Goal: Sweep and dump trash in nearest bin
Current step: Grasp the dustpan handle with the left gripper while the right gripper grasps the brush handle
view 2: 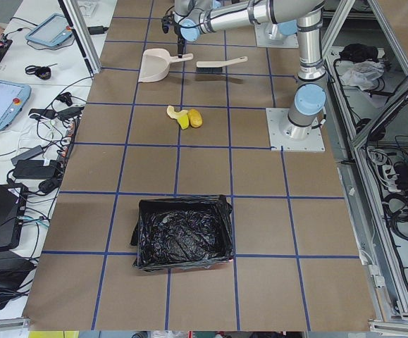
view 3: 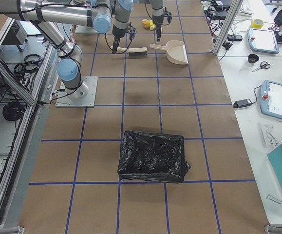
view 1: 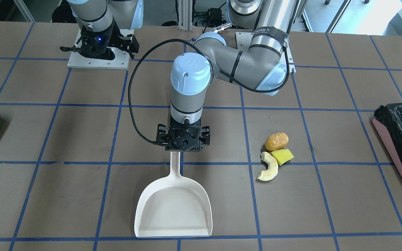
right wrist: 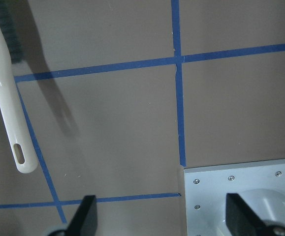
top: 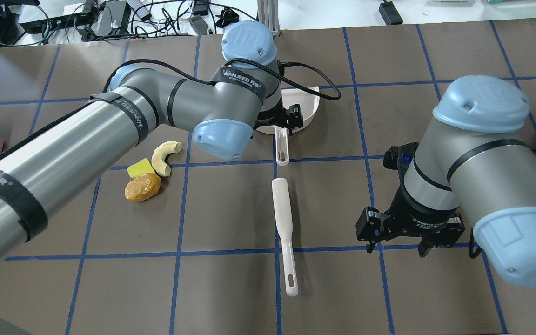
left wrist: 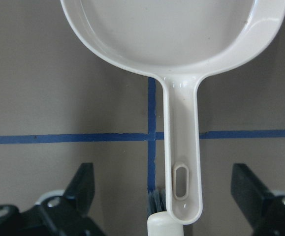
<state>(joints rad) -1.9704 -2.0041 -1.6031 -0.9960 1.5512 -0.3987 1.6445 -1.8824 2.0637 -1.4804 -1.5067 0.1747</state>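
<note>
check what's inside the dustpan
The dustpan shows a bare white scoop in the front view, nothing in it. The trash lies on the table beside it. The left gripper covers only the handle's end; overhead, the left arm hides most of the scoop.

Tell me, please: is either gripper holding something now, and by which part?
Nothing is held. The left gripper is open, well above the dustpan handle without touching it. The right gripper is open too, beside the brush.
</note>
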